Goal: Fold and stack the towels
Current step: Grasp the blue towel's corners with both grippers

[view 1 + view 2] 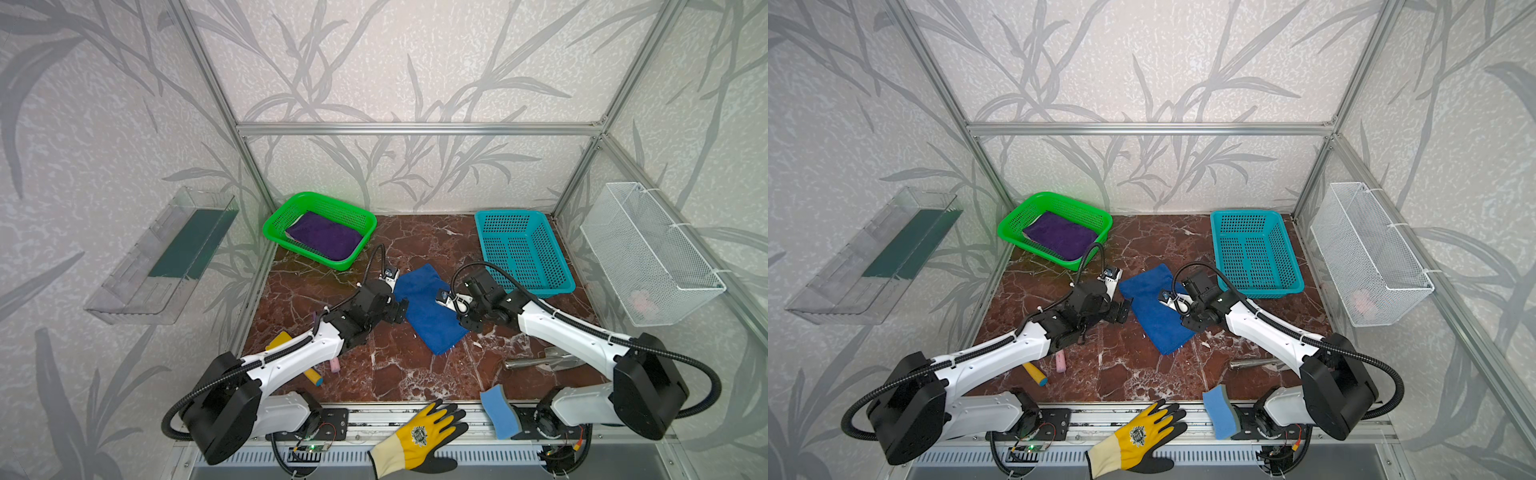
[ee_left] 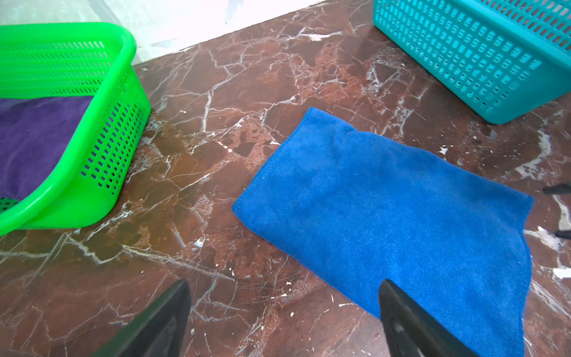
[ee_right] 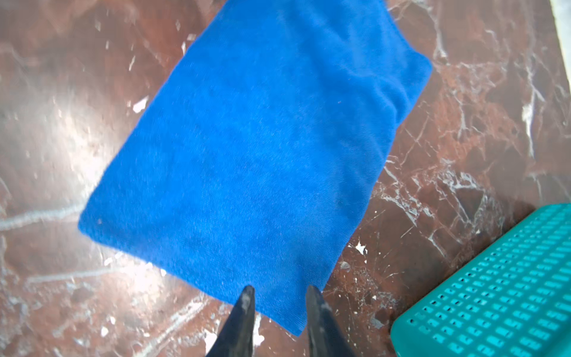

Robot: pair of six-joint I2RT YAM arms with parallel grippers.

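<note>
Blue towel (image 1: 428, 309) lies folded on the table (image 1: 395, 374), between my grippers. My right gripper (image 3: 279, 290) is slightly parted and empty at its edge. My left gripper (image 2: 284, 284) is wide open and empty. Recommended: pinch all layers together, lift level, and stack on the purple towel (image 1: 324, 237).

I had the middle towel (image 1: 428, 311) lying flat at the centre of the tabletop (image 1: 395, 374), between my two arms. The left gripper (image 1: 400, 311) sat just beside its left edge, and the right gripper (image 3: 279, 289) had its fingers (image 3: 245, 303) over the right edge. Behind it to the left stood the left basket (image 1: 286, 212) with a second towel (image 1: 324, 239) lying in it. Behind to the right stood the right basket (image 1: 523, 249), well apart from the other. At the front edge lay a glove (image 1: 424, 436) and, to its right, a sponge (image 1: 498, 411) — both before the middle towel.
</note>
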